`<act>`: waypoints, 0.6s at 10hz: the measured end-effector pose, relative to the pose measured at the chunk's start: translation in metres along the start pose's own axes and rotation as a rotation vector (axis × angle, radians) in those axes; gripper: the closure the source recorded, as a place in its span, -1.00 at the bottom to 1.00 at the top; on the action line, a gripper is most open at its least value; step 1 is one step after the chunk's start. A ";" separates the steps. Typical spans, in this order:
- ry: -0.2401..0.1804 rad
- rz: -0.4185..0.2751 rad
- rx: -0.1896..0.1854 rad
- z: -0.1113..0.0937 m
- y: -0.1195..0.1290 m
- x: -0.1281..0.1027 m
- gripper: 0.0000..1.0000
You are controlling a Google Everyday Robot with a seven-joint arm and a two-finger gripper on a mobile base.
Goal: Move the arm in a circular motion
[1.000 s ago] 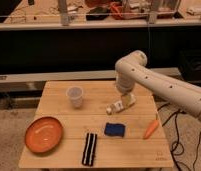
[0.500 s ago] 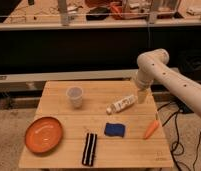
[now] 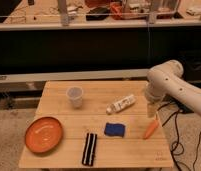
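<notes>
The arm (image 3: 170, 84) is cut off by the right edge of the view, so its base and the far part of its long link do not show; only the thick white link coming in from the lower right, the rounded joint at the top and the short link dropping from it are visible. The claw (image 3: 152, 109) is no more than a small tan tip at the end of that short link, and whether it is open or closed, or has hold of anything, cannot be told. The arm rises up and to the left to the rounded joint over the right rear corner of the wooden surface (image 3: 139, 152), then bends down so that the claw points downward over the right edge. It hangs above an orange carrot-shaped item (image 3: 150, 129) and to the right of a white bottle (image 3: 120, 104) lying on its side, apart from both. Further left stands a clear cup (image 3: 74, 96), upright, and near the front left lies an orange plate (image 3: 43, 135). A blue cloth-like piece (image 3: 114, 130), its nature hard to make out, sits near the middle, with a black-and-white striped object (image 3: 89, 148) just in front of it. Dark cables (image 3: 177, 145) trail on the floor to the right. The shelving behind is dim and its contents are indistinct.
</notes>
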 end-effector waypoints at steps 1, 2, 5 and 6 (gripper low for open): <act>-0.003 0.016 0.000 -0.008 0.020 -0.011 -0.60; -0.006 0.037 -0.003 -0.016 0.041 -0.024 -0.60; -0.037 0.030 0.010 -0.040 0.066 -0.085 -0.60; -0.051 0.006 0.019 -0.045 0.065 -0.104 -0.60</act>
